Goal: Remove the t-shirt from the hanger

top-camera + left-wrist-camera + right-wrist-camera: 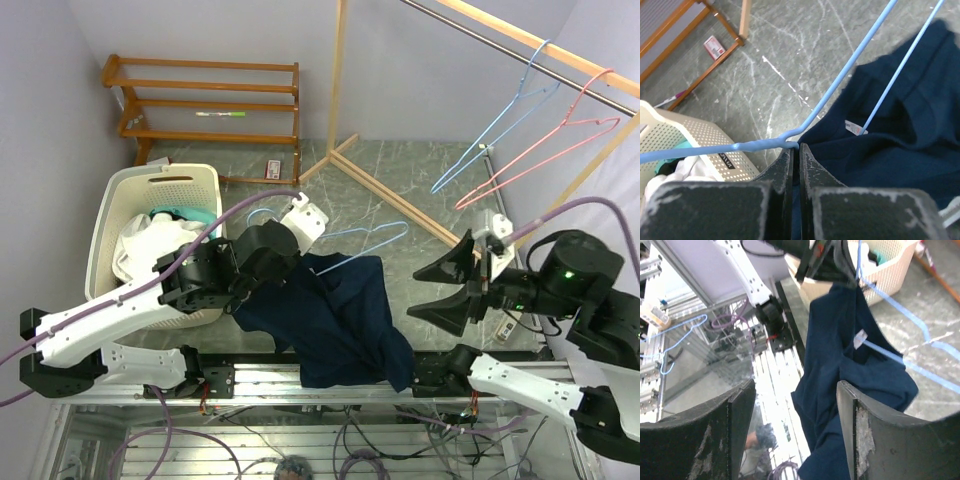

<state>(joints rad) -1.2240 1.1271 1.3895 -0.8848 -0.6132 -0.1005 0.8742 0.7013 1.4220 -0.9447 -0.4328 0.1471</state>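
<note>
We can read no text with certainty. The laundry basket [695, 135] carries a dark label [726, 161] with pale letters, and the navy t-shirt [910, 125] has a white neck tag [856, 128], both too blurred to read.

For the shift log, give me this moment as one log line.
left pincer: shut on hanger | right pincer: open, empty | t-shirt: hanging on hanger

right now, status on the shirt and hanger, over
Left jaws shut on blue hanger. Right jaws open, empty. T-shirt still on hanger. Basket near left jaws.
</note>
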